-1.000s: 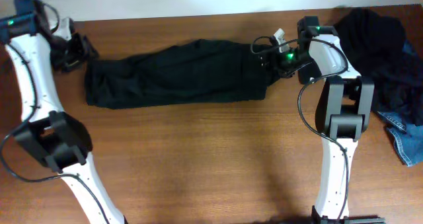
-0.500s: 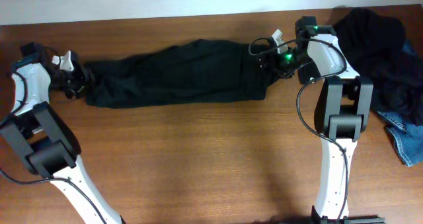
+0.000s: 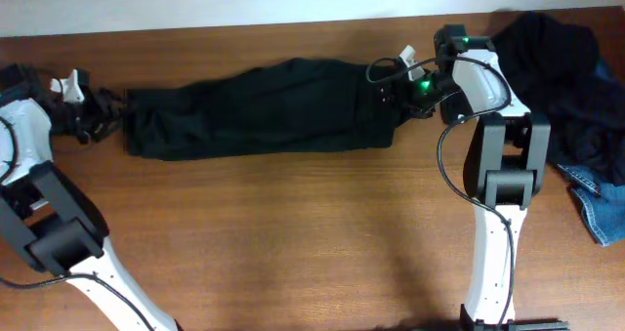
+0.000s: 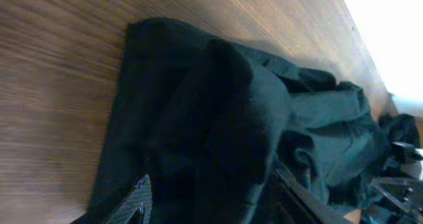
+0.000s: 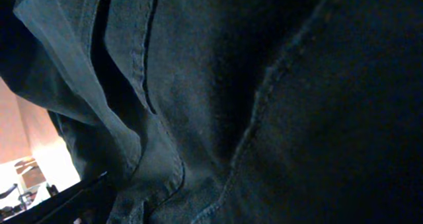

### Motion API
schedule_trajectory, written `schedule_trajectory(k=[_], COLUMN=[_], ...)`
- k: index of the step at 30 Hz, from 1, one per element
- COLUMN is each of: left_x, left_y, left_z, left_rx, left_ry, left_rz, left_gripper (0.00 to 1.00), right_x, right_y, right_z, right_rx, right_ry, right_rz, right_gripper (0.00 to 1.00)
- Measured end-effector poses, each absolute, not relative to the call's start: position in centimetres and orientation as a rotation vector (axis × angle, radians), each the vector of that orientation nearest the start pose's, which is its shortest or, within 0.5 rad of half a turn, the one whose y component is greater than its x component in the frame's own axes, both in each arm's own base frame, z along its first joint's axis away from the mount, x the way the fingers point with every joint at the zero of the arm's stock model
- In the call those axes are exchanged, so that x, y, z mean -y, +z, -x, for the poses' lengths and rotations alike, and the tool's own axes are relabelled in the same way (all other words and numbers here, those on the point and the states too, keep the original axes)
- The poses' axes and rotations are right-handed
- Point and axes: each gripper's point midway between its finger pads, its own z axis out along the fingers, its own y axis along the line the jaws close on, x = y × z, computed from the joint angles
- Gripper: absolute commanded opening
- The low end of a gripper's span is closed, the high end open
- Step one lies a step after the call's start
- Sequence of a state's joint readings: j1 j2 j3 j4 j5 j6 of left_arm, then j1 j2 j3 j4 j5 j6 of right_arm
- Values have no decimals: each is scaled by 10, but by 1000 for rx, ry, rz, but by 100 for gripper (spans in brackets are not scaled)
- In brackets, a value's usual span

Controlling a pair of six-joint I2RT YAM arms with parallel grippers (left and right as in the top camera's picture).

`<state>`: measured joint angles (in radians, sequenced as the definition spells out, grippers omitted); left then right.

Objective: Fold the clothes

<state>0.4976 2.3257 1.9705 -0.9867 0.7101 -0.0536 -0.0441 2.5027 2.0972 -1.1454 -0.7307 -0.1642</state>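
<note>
1. Our left pincer [image 4: 210, 184] stands partly open, jaws apart, with the garment's [image 3: 264, 106] bunched left end reaching in between them.
2. From there the garment runs rightward along the far side of the table [image 3: 293, 243], long axis left to right.
3. Our right pincer [image 3: 398, 85] sits at the right end. Cloth fills that wrist view, and the pincer is open.
4. We judge each arm nearest its own end. The pile [image 3: 547, 58] lies further right.

Overhead looks down; both wrist views hug the garment [image 3: 264, 108].
</note>
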Motion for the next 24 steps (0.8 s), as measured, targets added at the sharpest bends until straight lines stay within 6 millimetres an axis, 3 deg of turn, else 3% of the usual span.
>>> schedule_trajectory(k=[9,14,17,23,24], left_x=[-153,-144,-142,-127,-119], left_y=[58,26,24,28,29], left_z=[-487,-479,-483,-493,-496], left_rx=[-2596,-2590,-2561,-2537,-2539], left_ry=[-767,-802,-826,-858,-867], left_rz=[630,628,606,543,526], left_gripper=[58,58,56,4,1], right_x=[-93,-93,-93,-93,-93], right_y=[28,27,27,27,27], right_z=[-489,-488,-488,-488,-488], right_rx=[-2849,-2854,-2854,-2854,-2855], right_ry=[1079,1074,1073,1073,1073], right_rz=[182,182,182,181,182], right_gripper=[97,97,97,97,97])
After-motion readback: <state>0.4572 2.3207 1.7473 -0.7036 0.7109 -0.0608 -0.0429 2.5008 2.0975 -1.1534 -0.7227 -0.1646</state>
